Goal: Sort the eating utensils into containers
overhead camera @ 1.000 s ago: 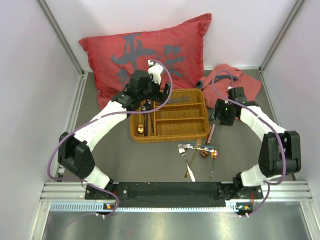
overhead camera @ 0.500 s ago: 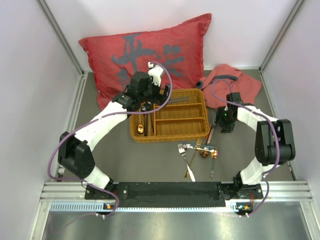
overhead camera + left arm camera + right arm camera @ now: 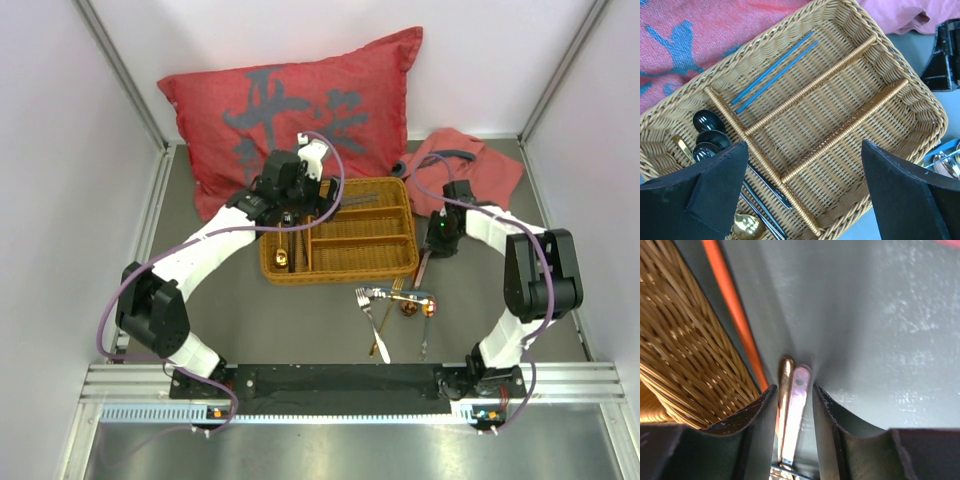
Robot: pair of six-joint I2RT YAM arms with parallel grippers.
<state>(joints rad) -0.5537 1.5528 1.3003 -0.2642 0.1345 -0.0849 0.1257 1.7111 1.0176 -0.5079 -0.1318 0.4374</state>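
The wicker tray [image 3: 340, 275] holds two blue chopsticks [image 3: 775, 72] in a short compartment. Black spoons [image 3: 710, 132] and a gold spoon [image 3: 747, 227] lie in the long one. My left gripper [image 3: 805, 190] hovers wide open over the tray [image 3: 935, 110], holding nothing. More utensils [image 3: 400, 300] lie heaped on the table in front of the tray. My right gripper [image 3: 795, 395] is down at the table by the tray's right wall [image 3: 685, 340]. Its jaws stand narrowly around a copper handle [image 3: 785, 390] and a pinkish silver handle [image 3: 799, 400], with a thin gap at the right finger.
An orange-red stick [image 3: 735, 315] lies along the tray wall just left of the right gripper. A red cushion [image 3: 300, 110] lies behind the tray and a red cloth [image 3: 465, 165] at the back right. Enclosure walls stand on both sides.
My right gripper has moved straight down to the table, and its jaws have narrowed around the two handles. The left gripper has barely shifted.
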